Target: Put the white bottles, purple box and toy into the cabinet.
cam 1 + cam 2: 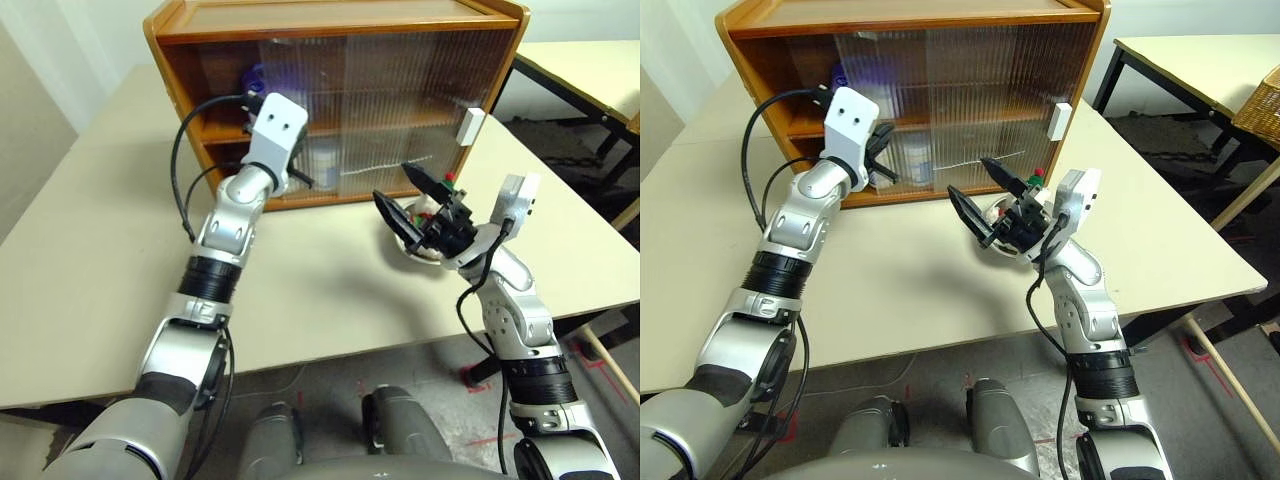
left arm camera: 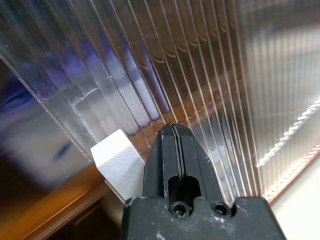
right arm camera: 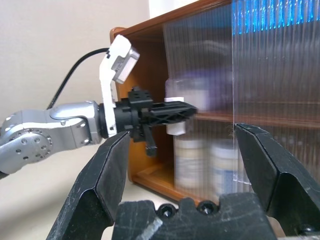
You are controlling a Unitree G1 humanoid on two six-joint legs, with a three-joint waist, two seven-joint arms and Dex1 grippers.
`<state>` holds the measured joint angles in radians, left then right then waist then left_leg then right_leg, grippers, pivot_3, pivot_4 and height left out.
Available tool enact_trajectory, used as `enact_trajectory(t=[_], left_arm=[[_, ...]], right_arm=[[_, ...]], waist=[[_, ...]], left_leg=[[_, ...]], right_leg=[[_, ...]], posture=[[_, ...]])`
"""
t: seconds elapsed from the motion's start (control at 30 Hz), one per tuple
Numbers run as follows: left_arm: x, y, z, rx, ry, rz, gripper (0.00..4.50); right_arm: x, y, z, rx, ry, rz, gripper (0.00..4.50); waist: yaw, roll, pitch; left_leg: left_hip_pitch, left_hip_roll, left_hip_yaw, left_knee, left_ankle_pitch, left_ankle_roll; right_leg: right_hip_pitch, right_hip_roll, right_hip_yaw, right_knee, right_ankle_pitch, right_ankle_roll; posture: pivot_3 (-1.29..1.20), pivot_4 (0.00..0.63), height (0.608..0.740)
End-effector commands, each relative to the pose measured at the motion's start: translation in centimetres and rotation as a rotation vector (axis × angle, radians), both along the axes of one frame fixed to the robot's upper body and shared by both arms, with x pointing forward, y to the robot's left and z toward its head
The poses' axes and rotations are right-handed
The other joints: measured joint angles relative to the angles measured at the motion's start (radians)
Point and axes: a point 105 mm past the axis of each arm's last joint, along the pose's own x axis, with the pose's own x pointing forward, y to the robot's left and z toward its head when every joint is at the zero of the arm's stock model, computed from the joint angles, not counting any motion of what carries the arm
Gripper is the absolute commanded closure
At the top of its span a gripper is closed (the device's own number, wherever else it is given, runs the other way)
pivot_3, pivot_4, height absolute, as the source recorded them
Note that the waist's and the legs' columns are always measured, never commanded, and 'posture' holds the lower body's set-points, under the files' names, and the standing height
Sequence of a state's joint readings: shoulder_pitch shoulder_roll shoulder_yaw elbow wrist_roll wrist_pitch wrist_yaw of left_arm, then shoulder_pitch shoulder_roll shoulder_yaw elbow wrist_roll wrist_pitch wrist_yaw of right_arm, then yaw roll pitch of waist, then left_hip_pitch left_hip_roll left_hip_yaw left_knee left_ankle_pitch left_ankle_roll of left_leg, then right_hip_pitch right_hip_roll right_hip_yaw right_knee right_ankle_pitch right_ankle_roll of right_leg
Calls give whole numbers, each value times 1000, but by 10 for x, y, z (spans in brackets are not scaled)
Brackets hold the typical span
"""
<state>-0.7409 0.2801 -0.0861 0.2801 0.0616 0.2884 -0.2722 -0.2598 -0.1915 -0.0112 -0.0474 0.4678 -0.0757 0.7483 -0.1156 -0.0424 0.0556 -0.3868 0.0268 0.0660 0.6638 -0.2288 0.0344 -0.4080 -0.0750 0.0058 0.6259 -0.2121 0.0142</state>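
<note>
1. Standing at the far end of the pale counter (image 1: 90,250): the brown wooden cabinet (image 1: 340,25), two shelves inside, ribbed translucent sliding doors (image 1: 400,110) covering most of its front; leaving an uncovered gap at its left end.
2. Reaching level toward the cabinet front: the left end effector (image 3: 182,111), clenched with nothing between the fingers; pressing its tip against the ribbed door just beside a white rectangular handle (image 2: 117,162).
3. Showing on the right door edge: a second white handle (image 1: 470,126).
4. Sitting on the lower shelf behind the ribbed door: the two white bottles (image 3: 210,165), side by side, pale labels blurred by the ribbing; no lettering legible.
5. Resting on the upper shelf at the left end: the purple box (image 1: 255,78), appearing as a lavender-blue blur behind the left arm; no brand or writing readable on it.
6. Hovering above the counter in front of the cabinet's right half: the right end effector (image 1: 408,193), released, fingers spread wide and grasping nothing; pointing up and toward the cabinet.
7. Lying in a shallow bowl (image 1: 425,255) on the counter, just behind the right end effector: the toy (image 1: 432,208), white plush with a bit of red and green peeking out; mostly hidden by the fingers.
8. Carrying no readable writing: cabinet, doors and handles alike.
</note>
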Motion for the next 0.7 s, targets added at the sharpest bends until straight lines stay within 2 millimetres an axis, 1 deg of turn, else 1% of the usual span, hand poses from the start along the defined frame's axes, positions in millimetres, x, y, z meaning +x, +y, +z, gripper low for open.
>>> enact_trajectory(t=[0.03, 0.27, 0.47, 0.7], left_arm=[[-5, 18, -6, 6, 26, 64, 4468], [-20, 42, -11, 22, 47, 129, 4468], [-24, 66, -11, 37, 49, 199, 4468], [-29, 81, -5, 43, 37, 237, 4468]], right_arm=[[1, 1, -4, -14, 15, 13, 0], [3, 4, -5, -14, 20, 34, 0], [5, 7, -5, -17, 21, 55, 0], [5, 8, -6, -23, 22, 68, 0]], waist=[[3, 0, 0], [18, 1, 0], [33, 1, 0], [57, 1, 0]], left_leg=[[0, 0, 0, 0, 0, 0], [0, 3, -1, 0, 0, 0], [0, 3, -1, -1, 0, 0], [0, 4, 0, -1, 0, 0]], right_leg=[[0, 0, 0, 0, 0, -1], [-1, 5, 1, 0, 0, -4], [-2, 6, 1, 0, -2, -7], [-2, 6, 1, 0, -2, -7]], posture=[[-41, 0, 740], [-15, 0, 740], [1, 0, 740], [19, 0, 740]])
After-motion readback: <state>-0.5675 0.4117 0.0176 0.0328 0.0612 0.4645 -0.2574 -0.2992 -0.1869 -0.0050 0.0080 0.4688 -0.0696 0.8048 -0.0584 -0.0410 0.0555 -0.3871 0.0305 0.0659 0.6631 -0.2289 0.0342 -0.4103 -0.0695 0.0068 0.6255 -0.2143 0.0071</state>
